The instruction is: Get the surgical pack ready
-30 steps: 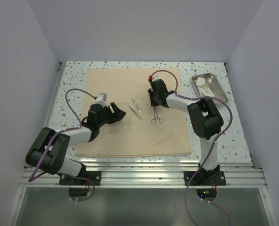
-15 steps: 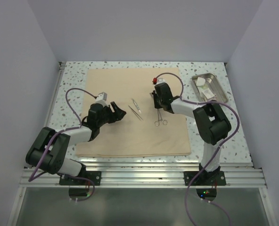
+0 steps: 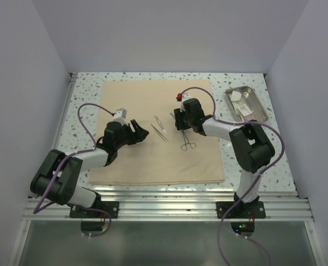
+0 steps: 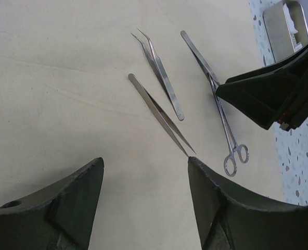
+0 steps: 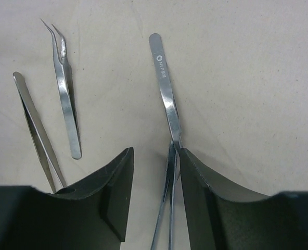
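The tan cloth [image 3: 153, 158] lies flat as a square sheet. On it lie three tweezers [image 3: 160, 128] and ring-handled forceps [image 3: 186, 143]. My left gripper [image 3: 139, 132] is open and empty, low over the cloth just left of the tweezers; its wrist view shows the straight tweezers [image 4: 159, 114] ahead of its fingertips. My right gripper [image 3: 178, 119] is open, low over the cloth. In the right wrist view [image 5: 155, 156] the forceps shafts [image 5: 167, 208] run between its fingers, close to the right finger, below a flat tweezer [image 5: 164, 88].
A steel tray [image 3: 252, 100] holding white packets stands on the speckled table right of the cloth. Curved tweezers [image 5: 65, 99] and straight tweezers [image 5: 34, 125] lie left of the right gripper. White walls close in the table on three sides.
The right arm's elbow has swung right and its gripper has turned and risen slightly over the forceps, which shifted slightly. The left arm has not moved.
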Available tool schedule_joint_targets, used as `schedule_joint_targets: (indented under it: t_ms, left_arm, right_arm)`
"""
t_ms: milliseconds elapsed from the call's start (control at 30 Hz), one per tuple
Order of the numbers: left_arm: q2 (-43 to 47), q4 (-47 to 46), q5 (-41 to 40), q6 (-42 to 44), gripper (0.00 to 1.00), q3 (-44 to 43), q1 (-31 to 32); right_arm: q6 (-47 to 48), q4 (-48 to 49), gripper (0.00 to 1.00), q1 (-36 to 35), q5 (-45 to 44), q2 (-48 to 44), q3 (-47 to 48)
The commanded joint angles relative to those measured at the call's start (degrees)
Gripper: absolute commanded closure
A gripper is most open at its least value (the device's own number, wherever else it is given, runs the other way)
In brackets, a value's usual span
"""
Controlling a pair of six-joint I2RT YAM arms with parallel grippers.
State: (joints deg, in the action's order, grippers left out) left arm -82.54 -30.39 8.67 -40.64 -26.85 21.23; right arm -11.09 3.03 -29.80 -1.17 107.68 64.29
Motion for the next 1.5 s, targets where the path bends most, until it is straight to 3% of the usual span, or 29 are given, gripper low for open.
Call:
schedule_joint_targets:
  t_ms: [0,133,367,667,733,767,800,933,1267,1467]
  left_arm:
    - [-0.3,-1.6,-0.1,2.3,0.3,-1.8,0.4]
    - [-0.1,-1.7,-0.1,2.4,0.3,-1.9,0.5]
    - [-0.3,-1.3,0.0,2.6,0.3,-2.2,0.5]
    - [-0.5,-1.4,0.2,2.9,0.3,-2.2,0.4]
    - [-0.6,-1.2,0.2,2.8,0.3,-2.4,0.5]
    - [-0.6,-1.2,0.2,2.8,0.3,-2.4,0.5]
    - [-0.7,-1.3,0.2,2.8,0.3,-2.4,0.5]
    - [-0.7,-1.2,0.3,2.9,0.3,-2.6,0.5]
    - [-0.5,-1.1,0.7,3.0,0.3,-2.7,0.6]
    - [-0.4,-1.1,0.7,3.0,0.3,-2.7,0.5]
  right_arm:
    - [0.5,1.5,0.55,-0.2,1.3,-0.7,1.9]
    - [0.1,0.2,0.54,-0.3,-2.2,0.3,2.9]
    - [-0.9,-2.3,0.67,-0.3,-4.0,3.9,6.7]
    - [-0.4,-2.9,0.66,-0.3,-5.9,6.0,8.3]
    - [-0.2,-2.9,0.71,-0.3,-5.9,6.3,8.6]
    - [-0.2,-2.9,0.81,-0.3,-5.9,6.1,8.5]
    - [-0.3,-2.9,0.84,-0.3,-5.9,5.8,8.2]
    - [-0.9,0.9,0.91,-0.3,-7.7,3.2,5.4]
    - [-5.4,20.8,0.91,-0.3,-20.7,-11.1,-12.9]
    - [-3.2,22.9,0.91,-0.3,-22.2,-11.4,-13.6]
